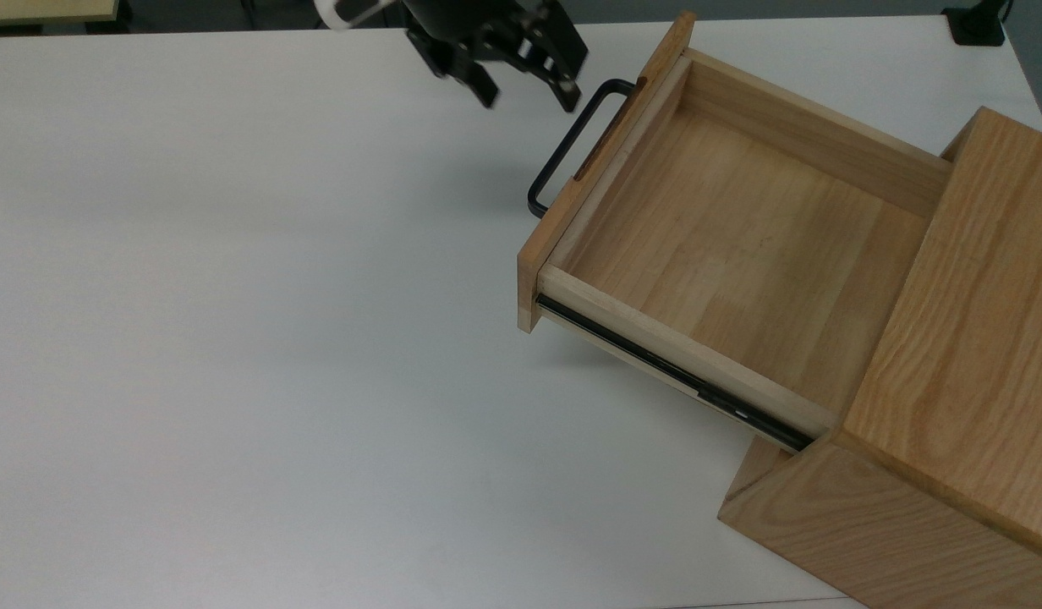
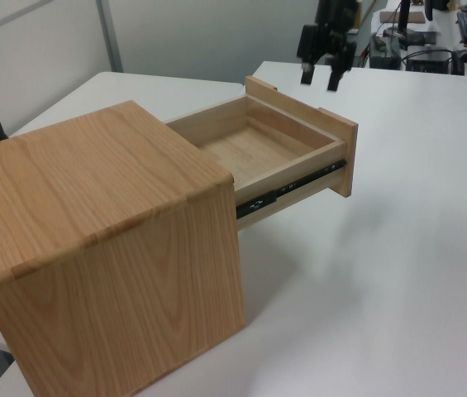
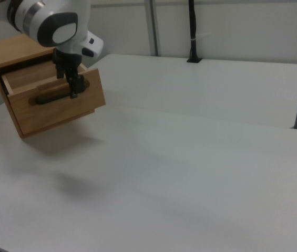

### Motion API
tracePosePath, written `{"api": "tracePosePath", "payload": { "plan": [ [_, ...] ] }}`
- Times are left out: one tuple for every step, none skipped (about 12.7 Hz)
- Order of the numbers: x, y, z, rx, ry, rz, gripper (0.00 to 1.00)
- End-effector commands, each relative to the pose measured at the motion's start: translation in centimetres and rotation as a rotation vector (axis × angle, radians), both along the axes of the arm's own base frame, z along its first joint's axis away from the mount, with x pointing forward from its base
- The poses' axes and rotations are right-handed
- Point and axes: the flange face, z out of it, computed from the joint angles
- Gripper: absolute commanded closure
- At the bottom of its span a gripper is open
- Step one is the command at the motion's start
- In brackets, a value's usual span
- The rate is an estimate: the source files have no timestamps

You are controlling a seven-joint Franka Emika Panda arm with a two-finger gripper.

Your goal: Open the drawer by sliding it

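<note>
Drawer (image 1: 741,245) pulled well out of the cabinet (image 1: 952,406), which stands on the white bench (image 1: 233,338) at the top view's right. The pale plank interior lies exposed and holds nothing; a black side rail (image 1: 673,372) runs along the drawer's lower flank in the top view, and shows in the left view as well (image 2: 287,192). The flat front panel faces the top view's upper left and carries a black U-shaped handle (image 1: 572,144), both ends fixed to the panel.

Gripper (image 1: 525,89) at the top view's upper edge, up and to the left of the handle, apart from it and touching nothing. Its two fingers stand spread, with bare bench visible between them. In the left view the gripper (image 2: 320,80) hangs above and beyond the drawer's (image 2: 274,153) front panel, fingers pointing down, clear of the wood. In the right view the gripper (image 3: 68,79) appears in front of the drawer (image 3: 59,100), overlapping the handle (image 3: 51,96) in the line of sight; contact cannot be judged from this view.

No brand, label or legible writing appears on the drawer, cabinet or arm.
</note>
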Motion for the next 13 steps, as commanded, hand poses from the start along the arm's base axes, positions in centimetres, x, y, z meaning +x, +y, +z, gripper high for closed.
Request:
{"api": "tracePosePath", "payload": {
  "plan": [
    [-1.5,-4.2,2.7,-0.17,-0.018,0.089,0.0],
    [-1.7,-5.1,3.0,-0.235,-0.019,0.134,0.0],
    [-1.9,-5.9,3.1,-0.304,-0.015,0.178,0.0],
    [-2.1,-6.8,3.1,-0.358,-0.012,0.219,0.0],
    [-2.5,-8.0,3.5,-0.39,-0.014,0.246,0.0],
    [-2.9,-9.1,3.7,-0.403,-0.02,0.286,0.0],
    [-3.0,-9.5,3.7,-0.405,-0.022,0.317,0.0],
    [-3.0,-9.6,3.5,-0.415,-0.019,0.337,0.0],
    [-3.2,-9.5,3.3,-0.43,-0.002,0.344,0.0],
    [-3.4,-9.7,3.2,-0.431,0.015,0.351,0.0],
    [-3.6,-10.2,3.4,-0.429,0.023,0.345,0.0],
    [-3.7,-10.5,3.5,-0.429,0.023,0.339,0.0],
    [-3.6,-10.8,3.4,-0.431,0.023,0.334,0.0]
  ]
}}
